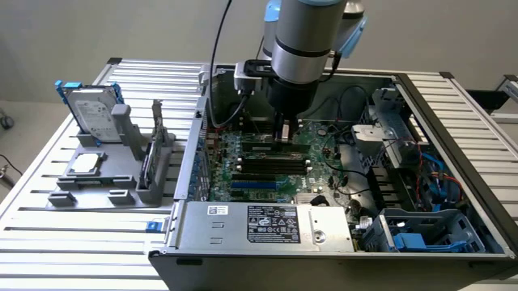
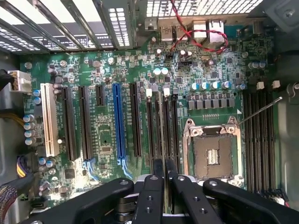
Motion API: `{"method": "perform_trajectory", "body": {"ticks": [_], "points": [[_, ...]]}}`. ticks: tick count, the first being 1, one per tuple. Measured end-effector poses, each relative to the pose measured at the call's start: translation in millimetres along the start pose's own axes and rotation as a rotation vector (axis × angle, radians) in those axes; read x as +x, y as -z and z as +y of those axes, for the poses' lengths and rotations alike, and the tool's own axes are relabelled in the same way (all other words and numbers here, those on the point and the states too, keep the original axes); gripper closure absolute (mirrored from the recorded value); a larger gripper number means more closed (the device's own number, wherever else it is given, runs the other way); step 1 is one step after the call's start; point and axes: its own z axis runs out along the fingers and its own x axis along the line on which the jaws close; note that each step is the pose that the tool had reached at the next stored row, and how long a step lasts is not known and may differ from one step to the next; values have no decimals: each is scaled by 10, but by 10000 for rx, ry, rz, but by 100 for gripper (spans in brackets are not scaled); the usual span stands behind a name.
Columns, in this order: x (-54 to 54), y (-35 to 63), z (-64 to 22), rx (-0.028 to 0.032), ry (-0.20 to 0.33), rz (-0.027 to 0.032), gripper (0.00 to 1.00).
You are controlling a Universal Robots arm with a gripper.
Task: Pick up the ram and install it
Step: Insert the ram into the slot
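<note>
The ram (image 1: pixel 270 146) is a thin greenish stick standing on edge at the far end of the bank of black memory slots (image 1: pixel 275 165) on the motherboard inside the open computer case. My gripper (image 1: pixel 283 134) reaches straight down onto it. In the wrist view the ram (image 2: pixel 160 135) appears edge-on as a narrow dark strip running along a slot beside the CPU socket (image 2: pixel 212 151). The black fingers (image 2: pixel 152 196) close near its middle, so the gripper (image 2: pixel 163 179) is shut on the ram. Whether the stick is fully seated in the slot I cannot tell.
A grey fixture (image 1: pixel 105 188) in the exterior view's left holds a silver hard drive with blue rails (image 1: pixel 93 112), an upright card (image 1: pixel 154 148) and a CPU chip (image 1: pixel 86 163). The power supply (image 1: pixel 267 223) fronts the case. A drive cage (image 1: pixel 389 130) and cables (image 1: pixel 433 176) crowd the right.
</note>
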Motion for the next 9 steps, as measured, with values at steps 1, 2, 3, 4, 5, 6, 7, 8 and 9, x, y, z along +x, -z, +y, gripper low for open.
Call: {"method": "perform_trajectory", "body": {"ticks": [1,2,3,4,5,6,7,8,9], "points": [[1,-18,-1,0,0,0,86],[2,-38,-2,0,0,0,86],[3,-56,-3,0,-1,-1,86],[4,-73,-4,0,0,-1,86],[5,-91,-5,0,0,0,86],[6,-109,-6,0,0,0,86],[7,-127,-7,0,0,0,86],[8,-145,-8,1,0,-2,86],[8,-163,-10,0,0,-2,86]]}}
